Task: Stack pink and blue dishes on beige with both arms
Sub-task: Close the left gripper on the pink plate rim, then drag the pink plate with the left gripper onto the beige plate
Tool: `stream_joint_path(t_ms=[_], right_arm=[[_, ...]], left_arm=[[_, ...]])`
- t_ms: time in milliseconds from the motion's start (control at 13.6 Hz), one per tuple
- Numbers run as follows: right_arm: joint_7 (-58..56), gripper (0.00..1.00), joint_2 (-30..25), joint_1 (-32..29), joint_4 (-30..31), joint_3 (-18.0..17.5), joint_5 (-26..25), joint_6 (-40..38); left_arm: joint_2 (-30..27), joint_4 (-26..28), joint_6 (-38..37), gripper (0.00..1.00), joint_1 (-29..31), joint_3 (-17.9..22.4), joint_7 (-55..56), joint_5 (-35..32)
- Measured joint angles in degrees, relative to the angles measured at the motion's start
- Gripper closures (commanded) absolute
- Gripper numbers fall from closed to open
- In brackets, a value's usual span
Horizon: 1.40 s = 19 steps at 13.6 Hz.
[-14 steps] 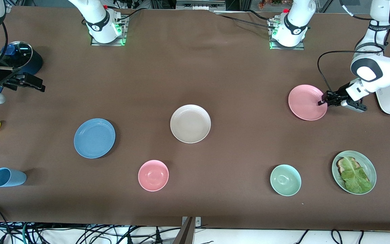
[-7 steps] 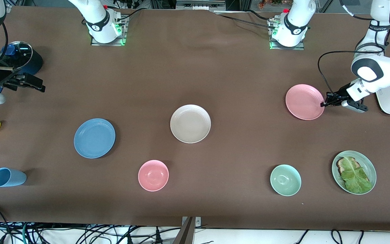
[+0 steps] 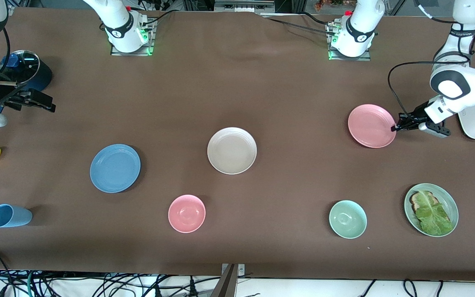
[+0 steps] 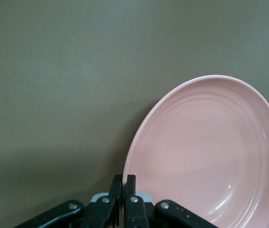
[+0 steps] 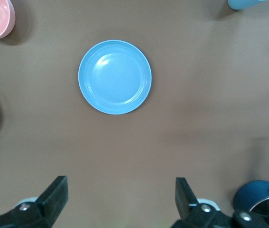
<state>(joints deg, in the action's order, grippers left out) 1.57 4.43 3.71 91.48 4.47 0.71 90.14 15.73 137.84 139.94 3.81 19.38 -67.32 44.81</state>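
Left wrist view: left end effector pinches pink plate rim.

My left gripper, at centre right of the frame, pinches the pink plate; bare table runs from there to the beige plate at centre, nothing standing between them.

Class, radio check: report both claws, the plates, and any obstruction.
Left claw shut on pink plate rim. Right claw open, waiting at its table end. Blue plate untouched, beige plate bare. Nothing between pink and beige.
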Motion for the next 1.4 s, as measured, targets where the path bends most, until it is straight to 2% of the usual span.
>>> stream_joint_path(t_ms=[367,587,955,1395], right_arm=[[0.0,0.0,0.0,0.1,0.0,0.0,0.0,0.0],[0.0,0.0,0.0,0.1,0.0,0.0,-0.1,0.0],[0.0,0.0,0.0,0.0,-0.2,0.6,-0.1,0.0],[0.0,0.0,-0.1,0.0,-0.6,1.7,-0.1,0.0]], left_arm=[[-3.2,-0.3,-1.5,1.0,0.0,-0.1,0.8,0.0],[-4.0,-0.4,-1.6,1.0,-0.2,-2.4,5.1,0.0],[-5.1,-1.4,-0.2,1.0,-0.9,-12.9,21.5,0.0],[-5.6,-2.0,7.7,1.0,-2.5,-25.2,40.3,0.0]])
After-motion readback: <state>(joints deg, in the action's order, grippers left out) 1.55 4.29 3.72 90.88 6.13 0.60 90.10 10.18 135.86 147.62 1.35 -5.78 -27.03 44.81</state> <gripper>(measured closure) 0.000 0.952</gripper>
